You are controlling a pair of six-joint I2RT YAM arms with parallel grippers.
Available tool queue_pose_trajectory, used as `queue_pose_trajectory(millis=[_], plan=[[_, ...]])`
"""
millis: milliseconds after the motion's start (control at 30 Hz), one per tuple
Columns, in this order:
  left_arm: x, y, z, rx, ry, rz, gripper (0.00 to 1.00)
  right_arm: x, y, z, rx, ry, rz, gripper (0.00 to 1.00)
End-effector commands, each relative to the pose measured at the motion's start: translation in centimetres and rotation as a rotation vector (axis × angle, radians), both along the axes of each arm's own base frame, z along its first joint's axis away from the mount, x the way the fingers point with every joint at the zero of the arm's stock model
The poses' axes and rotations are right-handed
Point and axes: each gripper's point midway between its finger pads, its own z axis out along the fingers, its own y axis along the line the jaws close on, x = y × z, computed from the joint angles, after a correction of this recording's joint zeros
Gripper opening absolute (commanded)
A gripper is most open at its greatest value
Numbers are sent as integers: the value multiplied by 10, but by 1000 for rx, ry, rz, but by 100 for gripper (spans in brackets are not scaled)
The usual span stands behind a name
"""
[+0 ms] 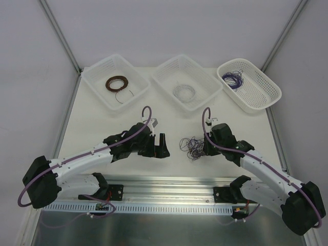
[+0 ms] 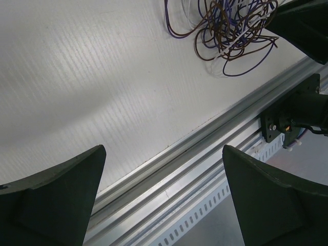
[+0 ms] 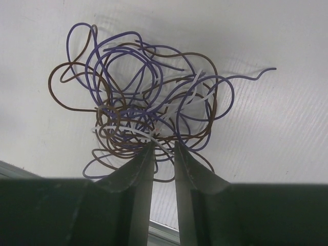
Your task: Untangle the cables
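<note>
The cables are a small clump of thin purple, brown and whitish wires lying on the white table between the two arms. In the right wrist view the clump lies just ahead of my right gripper. Its jaws stand a narrow gap apart, with a few strands of the clump's near edge crossing between the tips. In the top view the right gripper is at the clump's right edge. My left gripper is wide open and empty to the left of the clump. The left wrist view shows the clump at the top.
Three white baskets stand at the back: the left basket holds a brown coil, the middle basket a whitish coil, the right basket a purple coil. An aluminium rail runs along the near edge.
</note>
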Motion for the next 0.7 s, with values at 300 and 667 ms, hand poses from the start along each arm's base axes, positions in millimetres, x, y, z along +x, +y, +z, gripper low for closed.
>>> queue_pose_trajectory(millis=[300, 667], plan=[[3, -15, 18, -43, -32, -33, 99, 1, 5, -6, 8, 32, -3, 42], [4, -16, 21, -46, -40, -32, 99, -6, 48, 29, 122, 6, 94, 10]])
